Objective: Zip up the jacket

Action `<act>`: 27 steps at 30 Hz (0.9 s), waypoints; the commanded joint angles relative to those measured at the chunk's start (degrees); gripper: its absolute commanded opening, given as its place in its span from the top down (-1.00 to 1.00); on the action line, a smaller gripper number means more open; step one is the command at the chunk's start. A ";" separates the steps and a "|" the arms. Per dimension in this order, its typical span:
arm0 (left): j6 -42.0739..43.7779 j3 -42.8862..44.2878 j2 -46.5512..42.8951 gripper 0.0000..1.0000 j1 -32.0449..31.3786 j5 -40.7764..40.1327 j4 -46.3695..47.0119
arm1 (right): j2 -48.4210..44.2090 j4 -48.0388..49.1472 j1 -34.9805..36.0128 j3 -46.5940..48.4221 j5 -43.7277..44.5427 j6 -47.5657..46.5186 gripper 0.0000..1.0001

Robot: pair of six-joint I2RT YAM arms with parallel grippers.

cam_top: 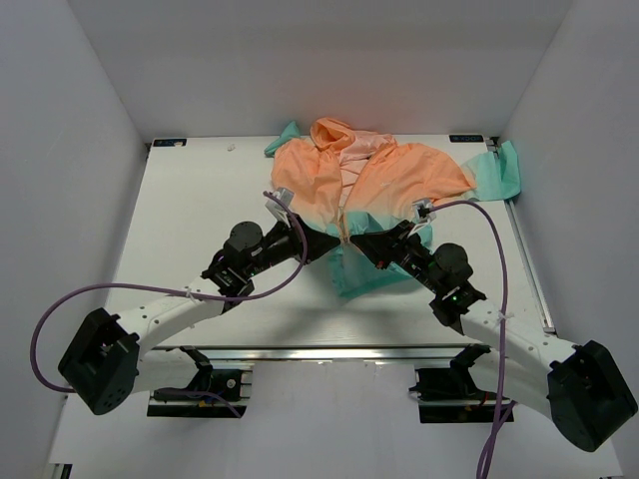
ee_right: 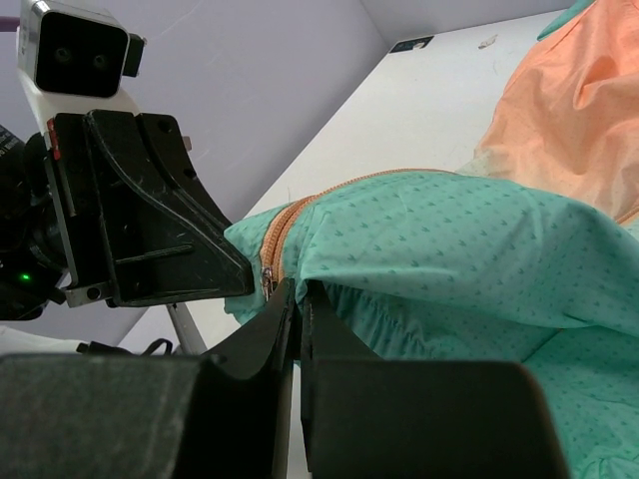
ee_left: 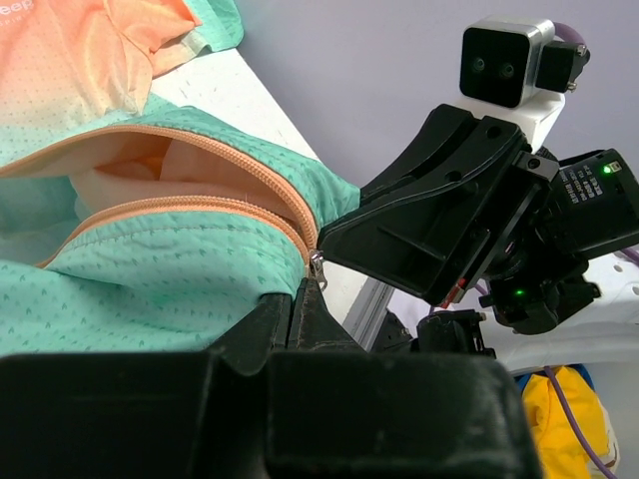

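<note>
left fingers (ee_left: 268,321), right fingers (ee_right: 334,334) tight on the jacket (cam_top: 384,175) hem

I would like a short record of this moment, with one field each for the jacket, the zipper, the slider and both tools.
jacket: peach-orange fading to teal, lying on the white table
zipper: open above the slider, its two orange tracks apart
slider: low, at the teal hem, between both tools
left tool: shut on the hem just under the slider
right tool: shut on the hem beside the slider, facing the left tool
</note>
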 commanded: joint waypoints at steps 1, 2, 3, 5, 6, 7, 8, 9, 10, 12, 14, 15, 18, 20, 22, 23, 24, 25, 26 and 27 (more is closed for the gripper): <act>-0.06 -0.06 -1.65 1.00 -0.07 0.07 1.42 | -1.69 3.26 -0.08 1.21 0.91 -0.40 1.00; -0.06 0.03 -1.91 1.00 -0.16 -0.02 1.42 | -1.86 3.18 0.00 1.12 0.91 -0.49 1.00; 0.03 0.20 -2.43 1.00 -0.16 -0.28 0.99 | -1.86 2.91 -0.08 1.03 1.18 -0.58 1.00; 0.20 0.20 -3.05 1.00 -0.16 -0.46 0.89 | -1.69 2.47 -0.08 1.03 1.00 -0.67 1.00; 0.20 0.12 -3.84 1.00 -0.16 -0.90 0.72 | -1.60 2.56 0.00 0.86 0.83 -0.58 1.00; 0.38 0.12 -4.02 1.00 -0.16 -1.16 0.72 | -1.51 2.73 0.00 0.94 0.48 -0.58 1.00; 0.47 0.20 -4.19 1.00 -0.16 -1.42 0.63 | -1.25 2.74 0.00 1.03 0.21 -0.67 1.00; 0.47 0.12 -4.46 1.00 -0.07 -1.43 0.72 | -1.16 2.74 0.09 1.12 -0.22 -0.58 1.00; 0.56 0.29 -4.46 1.00 -0.16 -1.51 0.72 | -0.90 2.74 0.00 1.12 -0.40 -0.58 1.00; 0.56 0.38 -4.55 1.00 -0.16 -1.69 0.72 | -0.63 3.00 0.00 1.12 -1.10 -0.49 1.00; 0.56 0.47 -4.29 1.00 -0.16 -1.69 0.81 | -0.37 3.78 0.00 1.12 -1.72 -0.40 1.00; 0.56 0.55 -4.20 1.00 -0.16 -1.52 0.89 | -0.28 4.05 -0.08 1.12 -2.16 -0.23 1.00; 0.56 0.64 -3.67 1.00 -0.16 -1.17 1.50 | -0.11 4.84 0.00 1.12 -2.34 0.30 1.00; 0.38 0.64 -3.23 1.00 -0.16 -0.90 1.51 | -0.02 5.28 0.00 1.29 -2.77 0.47 1.00; 0.38 0.64 -2.88 1.00 -0.16 -0.90 1.51 | 0.24 5.37 -0.08 1.38 -3.04 0.74 1.00; 0.38 0.64 -2.53 1.00 -0.07 -0.81 1.51 | 0.25 5.37 0.00 1.47 -2.95 0.83 1.00; 0.38 0.64 -2.44 1.00 -0.16 -0.81 1.51 | 0.33 5.63 0.00 1.38 -2.95 0.91 1.00; 0.29 0.56 -2.44 1.00 -0.16 -0.72 1.60 | 0.42 5.72 0.00 1.47 -2.95 0.92 1.00; 0.29 0.47 -2.44 1.00 -0.16 -0.64 1.77 | 0.33 5.72 0.00 1.47 -2.87 1.00 1.00; 0.29 0.47 -2.44 1.00 -0.16 -0.72 1.68 | 0.42 5.90 -0.08 1.38 -2.86 1.09 1.00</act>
